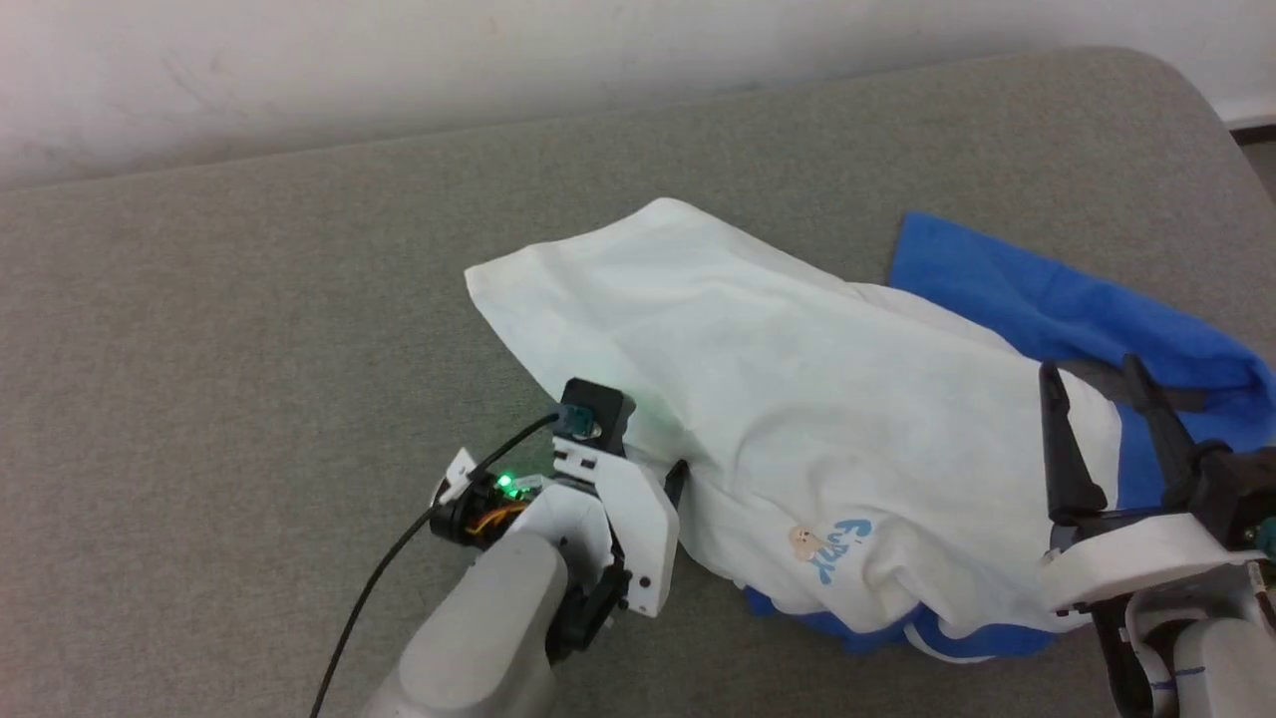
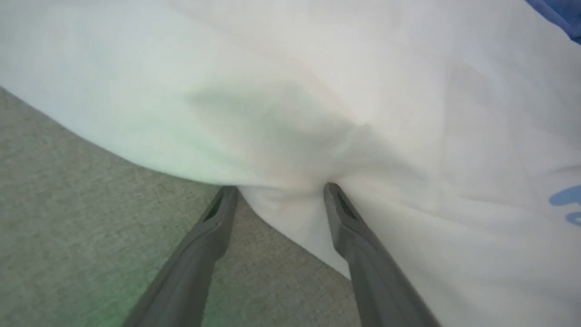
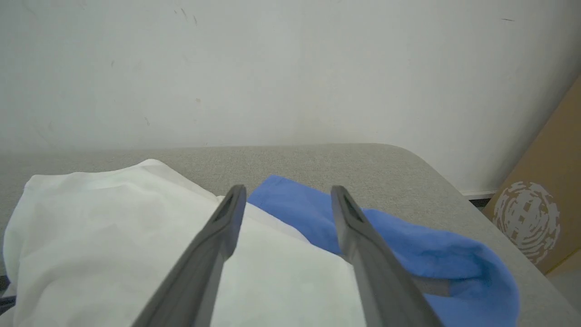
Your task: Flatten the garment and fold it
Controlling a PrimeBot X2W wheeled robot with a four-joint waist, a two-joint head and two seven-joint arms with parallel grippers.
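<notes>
The garment [image 1: 778,399] lies crumpled on the grey padded table [image 1: 249,329], white body up, with a small blue print and tan figure [image 1: 835,543] near its front edge. A blue sleeve [image 1: 1047,299] spreads out at the right, and more blue shows under the front hem. My left gripper [image 1: 666,477] is at the garment's left edge. In the left wrist view my left gripper [image 2: 279,190] is open, with a fold of the white garment [image 2: 317,91] bulging between its tips. My right gripper [image 1: 1090,371] is open above the garment's right end. From its own wrist, my right gripper [image 3: 288,190] hangs over the white body [image 3: 113,227] and blue sleeve [image 3: 408,245].
A pale wall [image 1: 399,60] runs behind the table. The table's rounded far-right corner [image 1: 1186,90] drops to the floor. A brown cardboard box [image 3: 544,218] stands beyond that corner. A black cable [image 1: 399,558] trails from my left wrist. Bare grey table lies to the left.
</notes>
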